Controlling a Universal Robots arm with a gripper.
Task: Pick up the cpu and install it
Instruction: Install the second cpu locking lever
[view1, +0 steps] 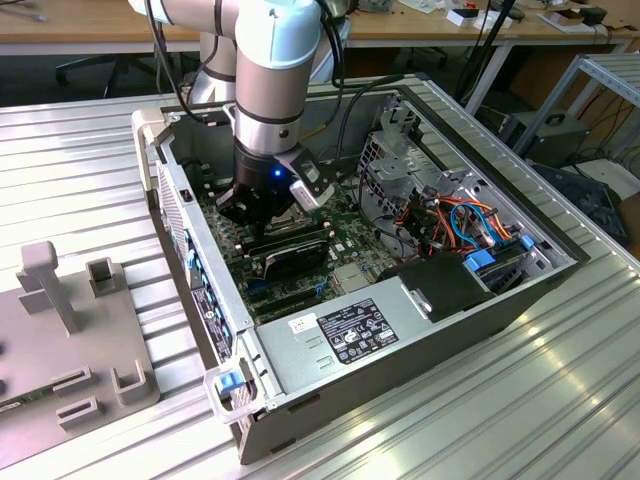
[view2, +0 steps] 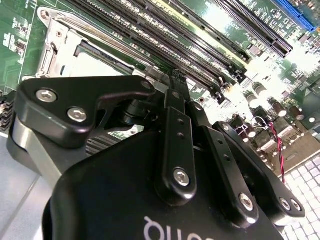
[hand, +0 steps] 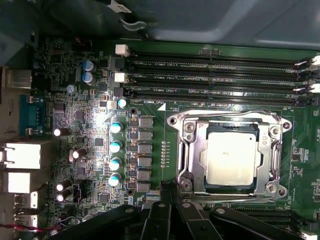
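- Exterior view: arm (view1: 265, 70) reaches down into an open computer case (view1: 400, 330) lying on its side on a ribbed metal desk (view1: 560, 400).
- Gripper (view1: 262, 205) sits low inside the case, just above the motherboard (view1: 345, 225), toward the exterior view's left half of the case.
- A grey fixture block (view1: 70, 330) with slots and an upright post stands on the desk at the exterior view's left, apart from the case.
- Power supply (view1: 340, 335) with a label fills the near corner of the case; orange and blue cables (view1: 465, 220) bundle at the exterior view's right.
- First wrist view: the cpu (hand: 232, 159), pale metallic square, lies seated flat inside the socket frame (hand: 187, 150), square to it. Memory slots (hand: 215, 75) run in rows alongside the socket; small capacitors (hand: 115, 147) line up next to it.
- Gripper (hand: 170, 200) fingertips appear pressed together just beside the socket frame edge, nothing between them; not touching the cpu.
- Second wrist view: jaws drawn together, black fingers (view2: 177, 125) meeting at the tip, holding nothing. Socket frame (view2: 65, 45) and part of the cpu (view2: 92, 65) show beyond them.
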